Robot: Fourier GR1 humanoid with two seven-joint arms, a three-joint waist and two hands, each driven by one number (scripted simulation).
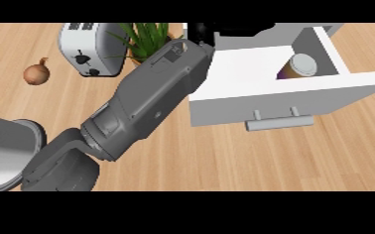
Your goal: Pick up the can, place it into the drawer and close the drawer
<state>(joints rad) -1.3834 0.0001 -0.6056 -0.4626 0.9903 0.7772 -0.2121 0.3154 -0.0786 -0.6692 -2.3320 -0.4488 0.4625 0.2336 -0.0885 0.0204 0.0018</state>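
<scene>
Wooden counter (219, 163), one open white drawer (293, 99), one can (302, 65) inside, one toaster (92, 49), one onion (36, 73), left robot hand (234, 29), state unclear.

The can (301, 65) sits in the drawer (271, 102), toward its right side. Left of the drawer stands a plant (147, 37), then a toaster (89, 49) — farthest left, an onion (36, 73).

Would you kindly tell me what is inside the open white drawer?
The can sits at the drawer's right side; the floor left of it shows bare. The left hand and forearm cover its left rear corner, which cannot be seen.
</scene>
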